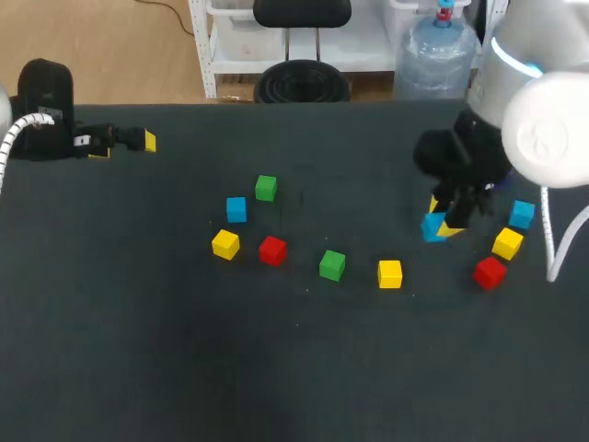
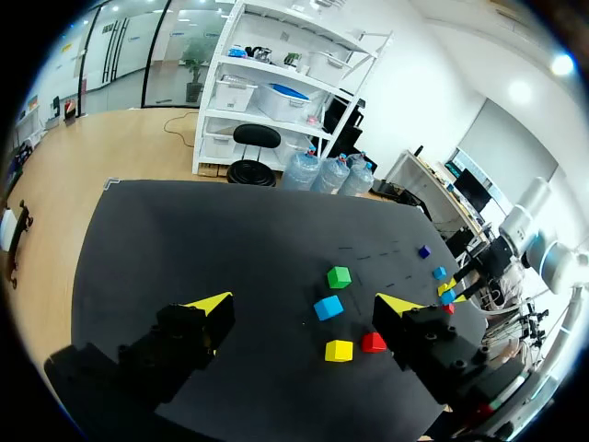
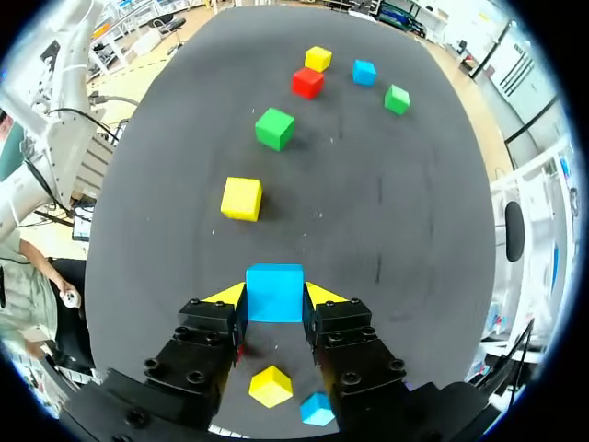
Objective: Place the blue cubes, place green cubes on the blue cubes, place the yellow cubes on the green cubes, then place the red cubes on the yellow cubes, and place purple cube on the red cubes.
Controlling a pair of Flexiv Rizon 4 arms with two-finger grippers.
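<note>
While the right gripper clamps both yellow-tipped fingers on a small blue cube, that cube hangs low at the right side of the black cloth-covered table; whether it touches the cloth I cannot tell. Close beside it lie a yellow cube, a red cube and a second blue cube, which a careless swing could knock. Farther off, the left gripper rests spread open, holding nothing. The hold is only at the fingertips, so the cube may twist or slip.

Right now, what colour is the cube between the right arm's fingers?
Blue. That cube shows best in the right wrist view.
</note>
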